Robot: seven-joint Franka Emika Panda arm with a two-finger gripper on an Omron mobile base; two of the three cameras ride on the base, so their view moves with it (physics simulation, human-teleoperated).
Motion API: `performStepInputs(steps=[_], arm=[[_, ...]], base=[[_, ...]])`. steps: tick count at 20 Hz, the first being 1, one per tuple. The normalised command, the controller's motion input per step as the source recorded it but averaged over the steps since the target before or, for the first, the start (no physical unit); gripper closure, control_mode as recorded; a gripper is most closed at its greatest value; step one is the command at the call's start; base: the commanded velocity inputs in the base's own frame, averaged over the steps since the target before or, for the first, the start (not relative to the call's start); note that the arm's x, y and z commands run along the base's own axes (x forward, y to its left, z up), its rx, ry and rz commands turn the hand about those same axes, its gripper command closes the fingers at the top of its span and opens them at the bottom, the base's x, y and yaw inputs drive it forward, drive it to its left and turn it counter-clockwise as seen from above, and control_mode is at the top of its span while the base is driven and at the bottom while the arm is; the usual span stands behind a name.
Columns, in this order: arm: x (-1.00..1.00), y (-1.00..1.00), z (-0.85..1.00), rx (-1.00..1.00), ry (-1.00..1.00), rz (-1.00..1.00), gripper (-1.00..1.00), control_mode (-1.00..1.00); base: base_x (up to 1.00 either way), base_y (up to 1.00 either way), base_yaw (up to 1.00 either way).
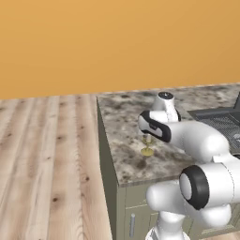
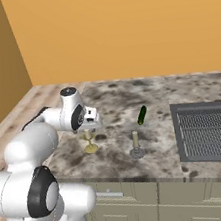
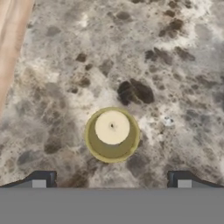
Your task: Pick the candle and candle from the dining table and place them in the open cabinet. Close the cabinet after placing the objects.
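Hovering over the dining table (image 2: 111, 102) near its left end, the gripper (image 3: 111, 183) has its jaws spread wide and empty, with the brass-holder candle (image 3: 112, 133) standing upright directly below and between the tips. A descent slightly off centre could clip the cream top and topple the narrow-stemmed holder. Further right, the grey candle (image 2: 136, 145) stands near the sink (image 2: 207, 132), whose far side is cut off. The cabinet's whereabouts cannot be told.

Two candlesticks stand on the stone top: one cream candle on a brass-gold holder (image 2: 90, 141) and one greyish candle on a silver-grey holder (image 2: 136, 146). One dark green cucumber-like piece (image 2: 141, 115) lies nearby.
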Motion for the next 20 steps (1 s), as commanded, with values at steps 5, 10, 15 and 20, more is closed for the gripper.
performStepInputs(steps=[5, 10, 15, 20], arm=[[0.15, 0.0, -0.25, 0.0, 0.0, 0.0, -1.0, -1.0], [0.18, 0.0, -0.23, 0.0, 0.0, 0.0, -1.0, -1.0], [0.18, 0.0, -0.19, 0.0, 0.0, 0.0, -1.0, -1.0], [0.21, 0.03, -0.14, 0.0, 0.0, 0.0, -1.0, -1.0]], base=[[0.0, 0.0, 0.0], [0.0, 0.0, 0.0], [0.0, 0.0, 0.0], [0.0, 0.0, 0.0]])
